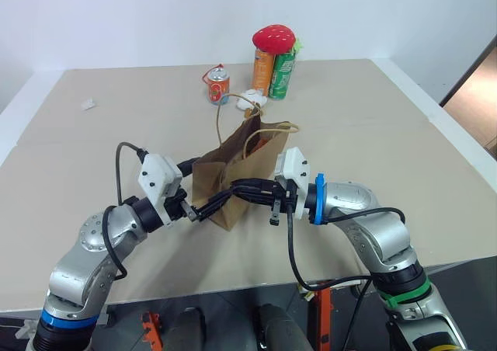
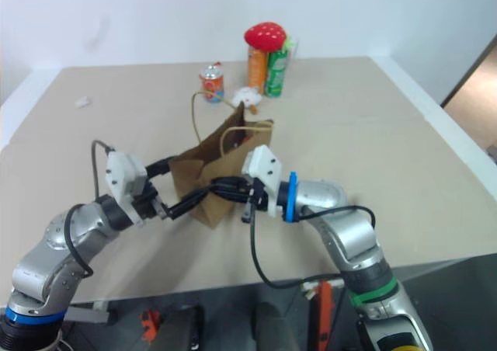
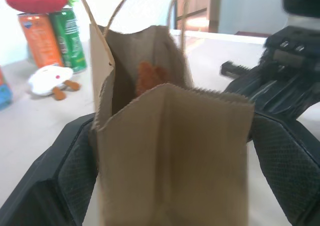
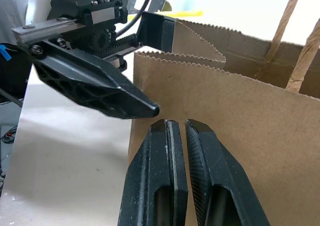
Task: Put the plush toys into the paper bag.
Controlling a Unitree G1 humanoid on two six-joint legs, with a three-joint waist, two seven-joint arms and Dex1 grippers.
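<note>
We have the bag standing near the middle of the table, mouth up and its two cord handles rising over the far side. Our left gripper comes in from the left with its jaws wide, one finger on each side of the bag's narrow near end, so it brackets the paper without pinching it. Our right gripper comes in from the right with its jaws nearly closed and holding nothing, its tips right at the bag's near face below the serrated rim. An orange-brown toy is already inside, showing through the mouth. A white toy with a red mark still lies on the table at the far side, just in front of the orange can and green can, on which a red strawberry plush sits; a short can stands to their left. We judge the task part done: one toy is bagged and we are now steadying or opening the bag for the next one. The next move calls for keeping the bag upright and its mouth spread, most likely with the left gripper, while the right gripper backs away, reaches past the bag to the far toys, opens and takes one. The risk is that the light bag tips or folds shut if we push on its side.
</note>
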